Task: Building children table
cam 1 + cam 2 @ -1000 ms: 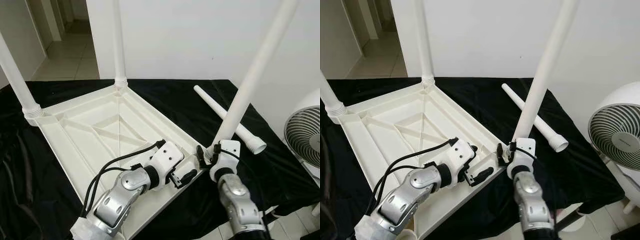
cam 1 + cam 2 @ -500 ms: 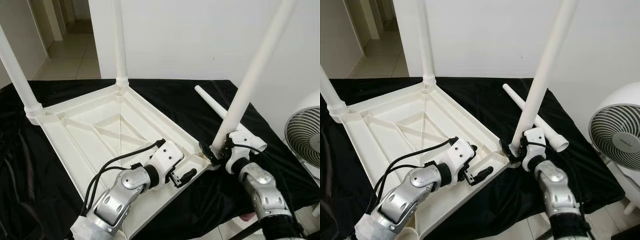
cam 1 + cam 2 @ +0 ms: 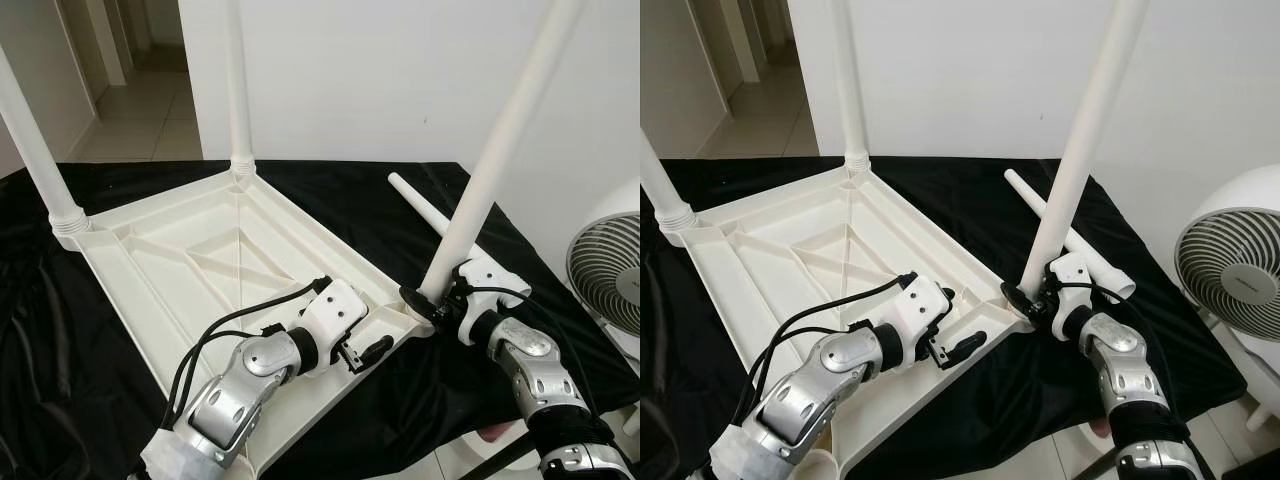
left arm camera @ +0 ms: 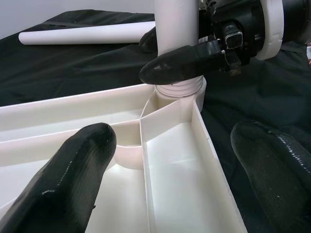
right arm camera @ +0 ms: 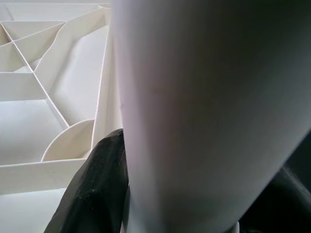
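Bright, even indoor light with soft shadows and sharp head views; the nearest surfaces in the wrist views blur.

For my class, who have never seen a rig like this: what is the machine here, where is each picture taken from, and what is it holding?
It is a humanoid robot with two silver arms ending in white grippers with two black fingers each. Two pictures come from cameras on its head, two from its wrists. An upturned white table top lies on a black cloth. The right gripper clasps the base of a leg at the near corner. The left gripper is open over the table's rim. A spare leg lies on the cloth.
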Available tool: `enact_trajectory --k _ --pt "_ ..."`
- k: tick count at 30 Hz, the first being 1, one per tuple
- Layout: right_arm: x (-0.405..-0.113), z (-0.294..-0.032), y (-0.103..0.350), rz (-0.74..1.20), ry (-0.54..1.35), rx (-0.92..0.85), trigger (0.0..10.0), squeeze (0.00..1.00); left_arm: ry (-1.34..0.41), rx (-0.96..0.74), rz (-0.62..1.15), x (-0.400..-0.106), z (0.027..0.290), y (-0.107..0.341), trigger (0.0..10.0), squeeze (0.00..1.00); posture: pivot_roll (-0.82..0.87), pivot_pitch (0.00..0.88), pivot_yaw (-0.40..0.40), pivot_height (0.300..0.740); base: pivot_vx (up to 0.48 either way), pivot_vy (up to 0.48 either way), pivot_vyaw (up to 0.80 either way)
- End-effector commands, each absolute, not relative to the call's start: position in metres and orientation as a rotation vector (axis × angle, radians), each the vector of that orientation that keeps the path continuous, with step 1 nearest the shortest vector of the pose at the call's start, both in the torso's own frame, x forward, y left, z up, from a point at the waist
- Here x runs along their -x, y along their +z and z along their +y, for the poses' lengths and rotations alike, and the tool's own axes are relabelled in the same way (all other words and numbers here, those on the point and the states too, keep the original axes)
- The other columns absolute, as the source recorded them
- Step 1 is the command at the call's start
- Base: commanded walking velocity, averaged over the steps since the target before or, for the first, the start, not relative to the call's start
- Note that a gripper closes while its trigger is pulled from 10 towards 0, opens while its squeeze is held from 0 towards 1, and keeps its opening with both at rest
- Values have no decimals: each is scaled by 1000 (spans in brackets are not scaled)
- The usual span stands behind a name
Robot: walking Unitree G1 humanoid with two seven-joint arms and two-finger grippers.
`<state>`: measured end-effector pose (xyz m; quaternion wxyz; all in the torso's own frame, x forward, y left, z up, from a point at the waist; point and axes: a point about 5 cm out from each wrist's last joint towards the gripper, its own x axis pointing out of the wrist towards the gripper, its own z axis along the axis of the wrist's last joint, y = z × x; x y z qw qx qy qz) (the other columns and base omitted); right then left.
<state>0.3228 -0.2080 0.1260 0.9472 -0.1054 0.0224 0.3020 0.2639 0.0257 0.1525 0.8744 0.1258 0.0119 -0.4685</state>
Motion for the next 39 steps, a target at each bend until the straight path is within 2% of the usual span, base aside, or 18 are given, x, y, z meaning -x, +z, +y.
enact_trajectory --k 1,3,4,5,6,18,19,21,28,37,39 --pt "-319 -204 114 97 654 205 0 0 -1037 -271 31 -261 24 152 10000 0 18 0 -28 740 0 0 0" --pt "-318 -204 112 98 640 189 0 0 -1040 -269 35 -260 24 151 10000 0 17 0 -26 740 0 0 0" --pt "-318 -205 110 102 617 179 3843 0 -1041 -269 36 -260 24 150 10000 0 15 0 -24 740 0 0 0" --pt "-318 -205 110 102 617 179 3843 0 -1041 -269 36 -260 24 150 10000 0 15 0 -24 740 0 0 0" --pt "-319 -205 110 103 601 166 10000 0 -1041 -270 37 -260 25 150 10000 0 15 0 -24 740 0 0 0" --pt "-315 -201 109 60 437 150 10000 0 -1050 -266 44 -258 24 149 10000 0 3 0 -20 740 0 0 0" --pt "-312 -200 109 50 302 134 10000 0 -1053 -263 48 -257 24 149 10000 0 -1 0 -20 740 0 0 0" --pt "-312 -200 109 50 302 134 10000 0 -1053 -263 48 -257 24 149 10000 0 -1 0 -20 740 0 0 0" --pt "-298 -193 108 47 -6 63 10000 0 -1054 -260 55 -256 25 148 10000 0 -2 5 -23 740 0 0 0" --pt "-283 -172 107 62 -221 -4 10000 0 -1055 -257 60 -254 25 147 10000 0 -1 12 -26 740 0 0 0" --pt "-283 -172 107 62 -221 -4 10000 0 -1055 -257 60 -254 25 147 10000 0 -1 12 -26 740 0 0 0"
